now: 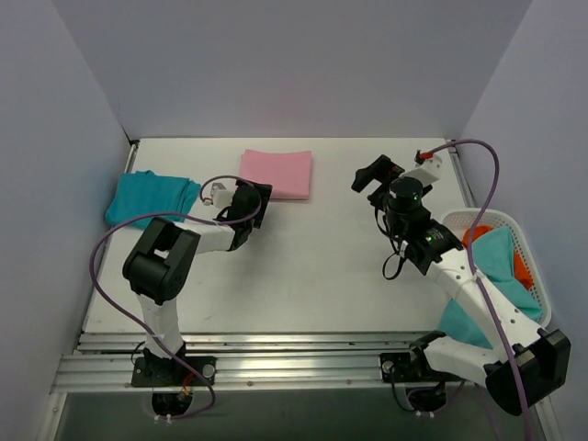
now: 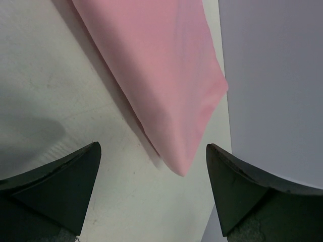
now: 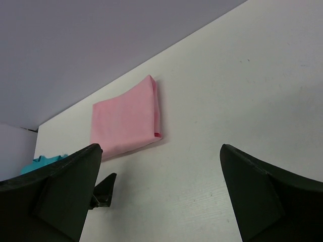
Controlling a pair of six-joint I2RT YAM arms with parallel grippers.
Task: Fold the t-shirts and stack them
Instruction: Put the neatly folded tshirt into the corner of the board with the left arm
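The left tool (image 2: 152,147) gapes wide at the pink t-shirt (image 2: 161,75) corner; the right tool (image 3: 161,148) gapes wide over open table (image 3: 242,101).

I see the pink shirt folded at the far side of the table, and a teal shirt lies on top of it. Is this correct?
Not quite. The pink shirt is folded at the far side of the table, but nothing lies on top of it. The teal shirt lies apart from it, to its left. The top external view shows this.
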